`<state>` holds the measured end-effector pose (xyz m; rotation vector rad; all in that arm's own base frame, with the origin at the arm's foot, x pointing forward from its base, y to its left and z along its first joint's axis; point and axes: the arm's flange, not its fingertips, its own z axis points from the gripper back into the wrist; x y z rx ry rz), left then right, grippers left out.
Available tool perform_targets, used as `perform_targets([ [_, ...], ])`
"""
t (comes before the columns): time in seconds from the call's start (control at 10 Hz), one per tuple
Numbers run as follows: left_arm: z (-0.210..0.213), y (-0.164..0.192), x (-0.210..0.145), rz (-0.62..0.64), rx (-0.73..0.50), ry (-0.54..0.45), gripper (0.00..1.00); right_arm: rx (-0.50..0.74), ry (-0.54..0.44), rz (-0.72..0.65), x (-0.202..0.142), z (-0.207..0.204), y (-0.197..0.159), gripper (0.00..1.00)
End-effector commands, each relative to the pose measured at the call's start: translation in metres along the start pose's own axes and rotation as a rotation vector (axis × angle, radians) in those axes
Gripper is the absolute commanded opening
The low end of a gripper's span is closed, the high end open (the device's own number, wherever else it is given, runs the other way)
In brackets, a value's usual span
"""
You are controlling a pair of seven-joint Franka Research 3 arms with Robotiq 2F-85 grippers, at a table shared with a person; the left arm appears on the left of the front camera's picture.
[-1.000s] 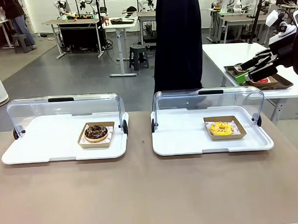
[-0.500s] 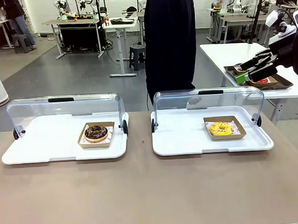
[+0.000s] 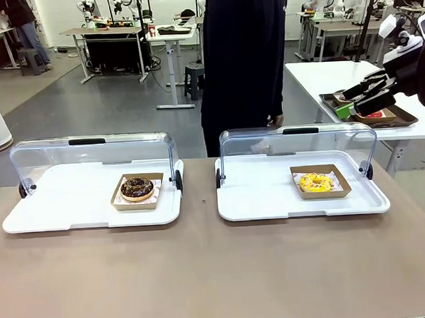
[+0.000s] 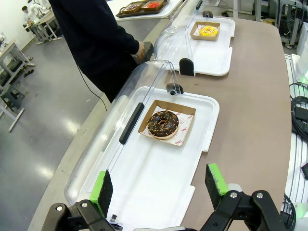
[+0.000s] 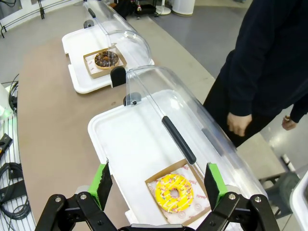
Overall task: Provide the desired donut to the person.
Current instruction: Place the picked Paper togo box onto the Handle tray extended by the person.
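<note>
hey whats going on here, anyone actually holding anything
Nothing is held at this moment. Two white trays sit on the table with their clear lids rolled back: the left tray has a chocolate donut in a cardboard box, the right tray a yellow sprinkled donut. A person in black stands at the far side, hands down and empty. The left gripper and right gripper are open above their trays, touching nothing.
</note>
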<state>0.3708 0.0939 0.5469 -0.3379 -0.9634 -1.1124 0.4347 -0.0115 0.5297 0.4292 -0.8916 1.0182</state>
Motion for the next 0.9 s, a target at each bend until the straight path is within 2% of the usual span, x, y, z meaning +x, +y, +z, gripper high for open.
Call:
perform_targets([
  [0.0, 0.0003, -0.0005, -0.0001, 0.001, 0.000, -0.009, 1.00, 0.004, -0.001, 0.007, -0.0001, 0.0001, -0.0001, 1.00],
  [0.8, 0.0003, -0.0005, -0.0001, 0.001, 0.000, -0.009, 1.00, 0.004, -0.001, 0.007, -0.0001, 0.0001, -0.0001, 1.00],
])
